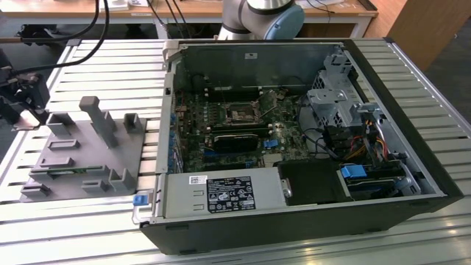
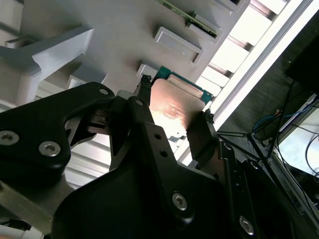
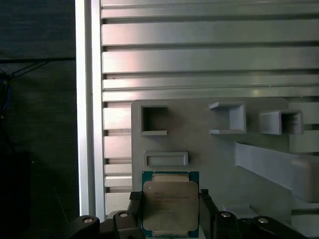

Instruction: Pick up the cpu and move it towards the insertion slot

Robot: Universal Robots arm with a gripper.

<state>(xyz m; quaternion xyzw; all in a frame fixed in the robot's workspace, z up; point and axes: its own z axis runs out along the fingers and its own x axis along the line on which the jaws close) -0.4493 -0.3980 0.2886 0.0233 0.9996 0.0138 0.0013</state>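
The cpu [image 3: 170, 205], a flat square chip with a silver top and a green rim, sits between my gripper's [image 3: 169, 199] two black fingers, which press on its opposite sides. In the second wrist view the cpu [image 2: 174, 107] hangs over the edge of the grey holder tray [image 2: 109, 30], held by the gripper [image 2: 175, 99]. In the exterior view my gripper [image 1: 22, 110] is at the far left, beside the tray [image 1: 74, 160]. The insertion slot [image 1: 241, 113], a square metal-framed socket, lies on the motherboard inside the open computer case, far off toward the exterior view's right.
The open black computer case [image 1: 412, 138] fills the middle and right of the slatted metal table [image 1: 96, 61]. Inside are a long black module [image 1: 235, 141], a blue connector [image 1: 269, 143] and a power supply [image 1: 220, 193]. Upright posts [image 1: 99, 118] rise from the tray.
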